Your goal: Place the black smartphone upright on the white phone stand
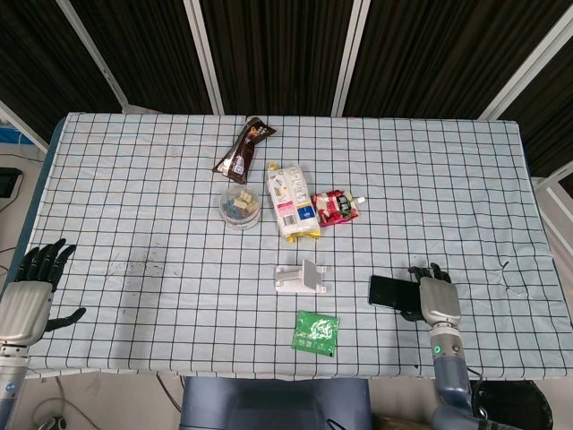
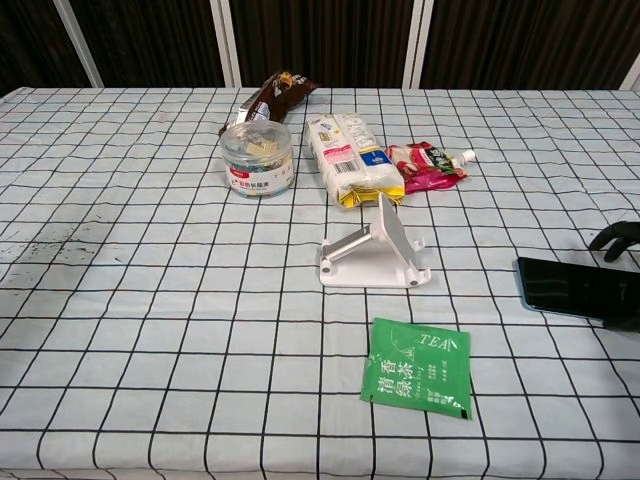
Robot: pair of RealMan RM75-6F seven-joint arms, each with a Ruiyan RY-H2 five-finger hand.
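Bench: your checked cloth covers it.
Far: brown wrapper, clear tub, yellow-white pack, red pouch.
Near: white phone stand, green tea sachet.
Near right: black smartphone, flat.
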